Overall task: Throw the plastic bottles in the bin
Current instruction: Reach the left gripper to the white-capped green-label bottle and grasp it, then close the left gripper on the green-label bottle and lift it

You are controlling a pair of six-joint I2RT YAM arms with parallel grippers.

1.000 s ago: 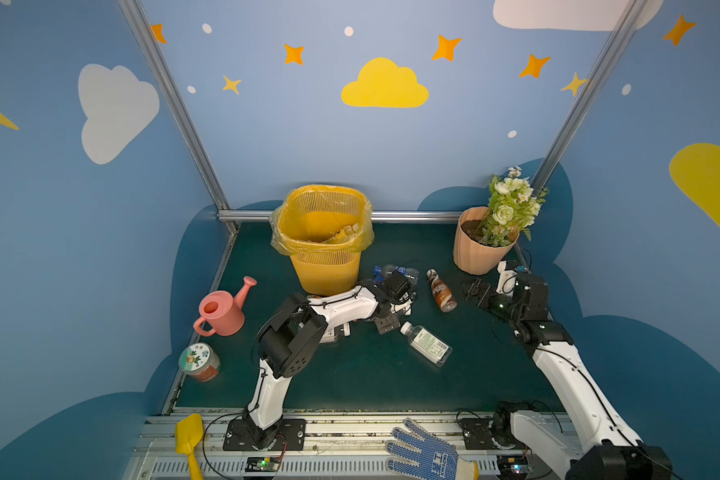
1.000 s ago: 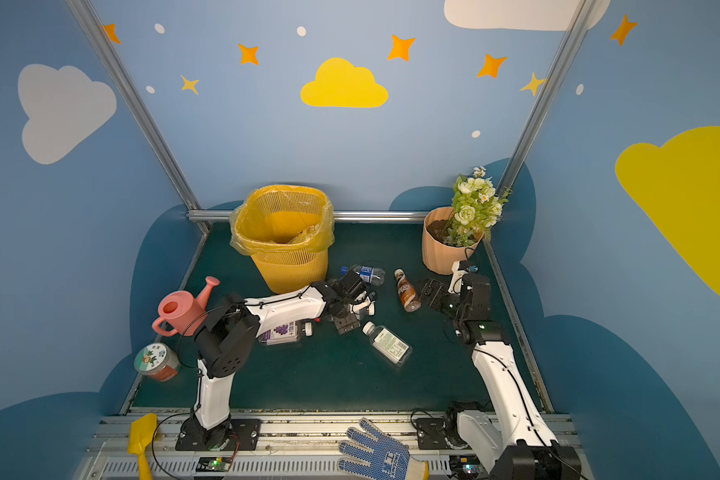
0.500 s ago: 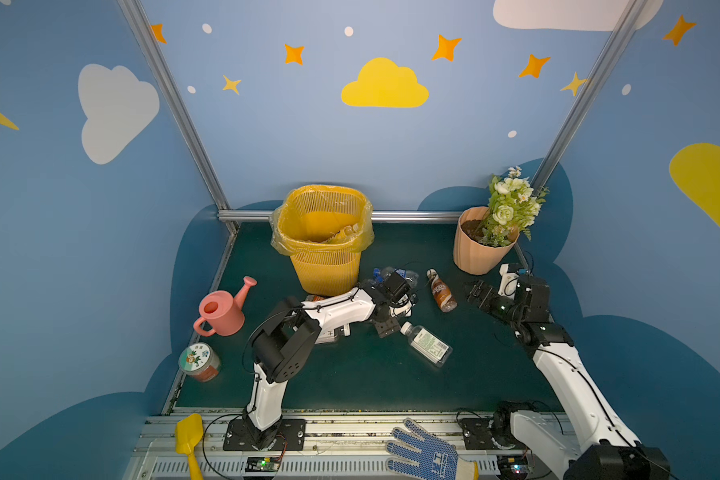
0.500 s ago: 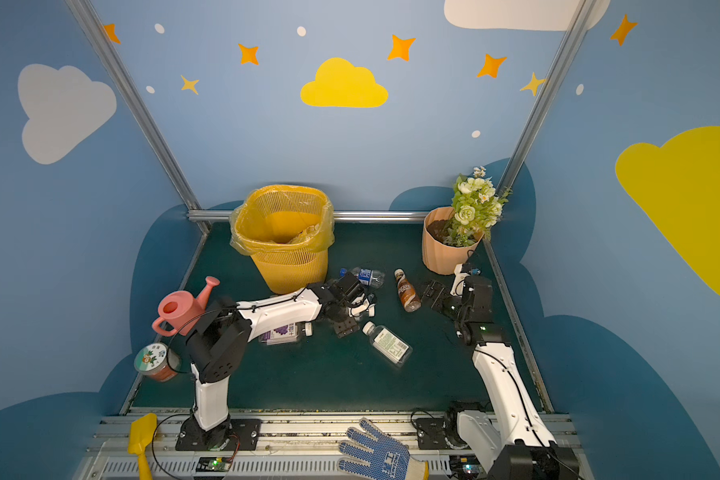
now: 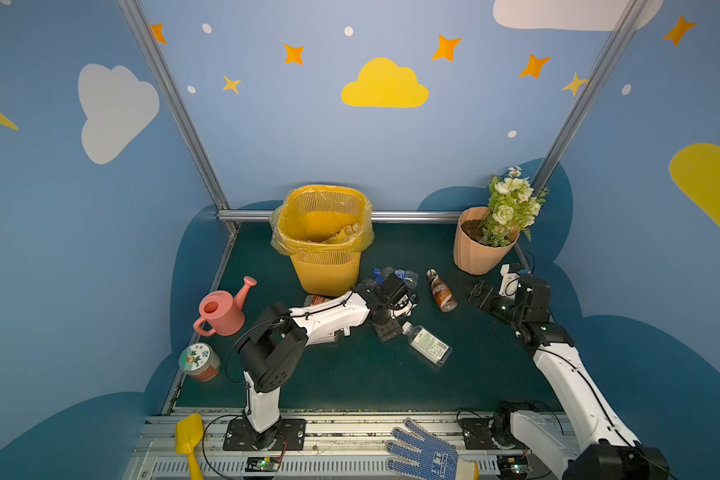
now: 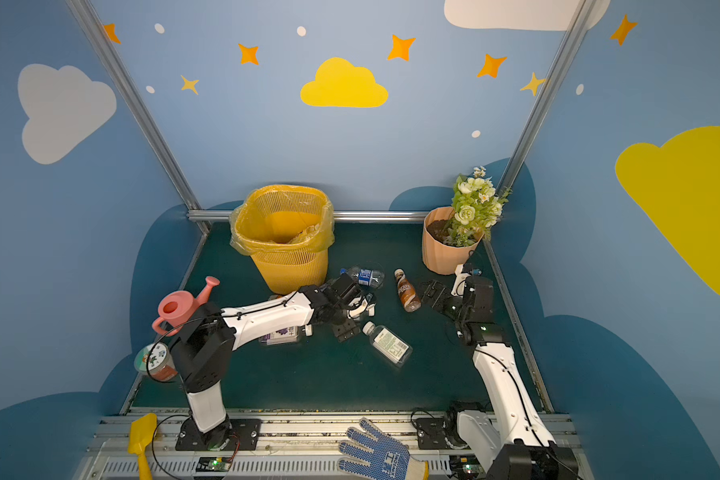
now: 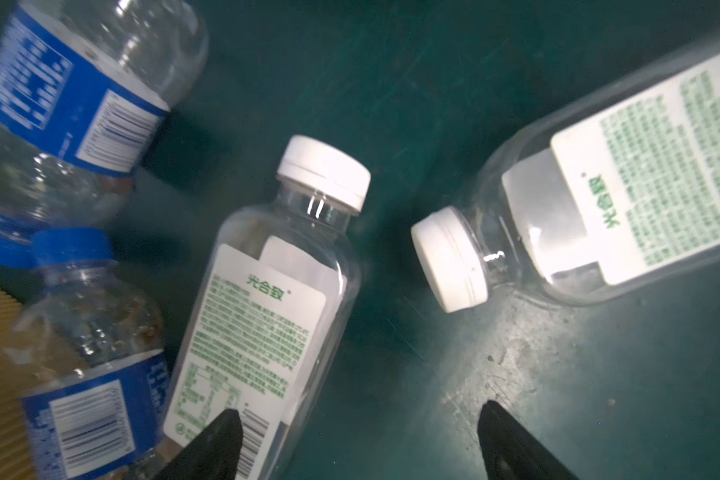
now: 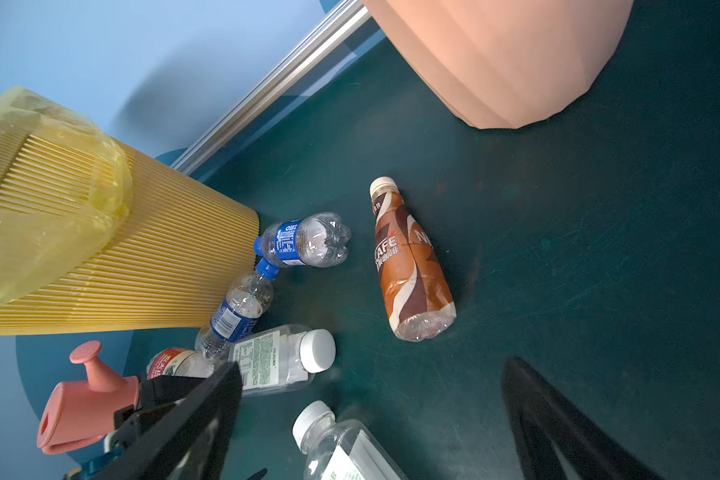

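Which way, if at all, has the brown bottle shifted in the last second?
No. In a top view the brown bottle keeps its place left of the flower pot.

The right pincer [image 8: 373, 368] gapes wide, its dark fingers [image 8: 200, 415] flanking bare green surface [image 8: 599, 249]. Beyond it a brown bottle [image 8: 410, 266] lies on its side, cap toward the peach pot [image 8: 495, 62] and apart from the rest. A blue-label bottle [image 8: 304, 241] lies with its cap at the base of the bin [image 8: 150, 257]. A second blue-label bottle [image 8: 238, 311] lies along the bin's wall, and the two caps nearly meet. Next comes a white-cap bottle [image 8: 279, 361], with a red-label bottle [image 8: 169, 361] half hidden beside it. Another white-cap bottle [image 8: 333, 444] is cut off by the frame's edge. A pink watering can [image 8: 84, 407] lies behind one finger.
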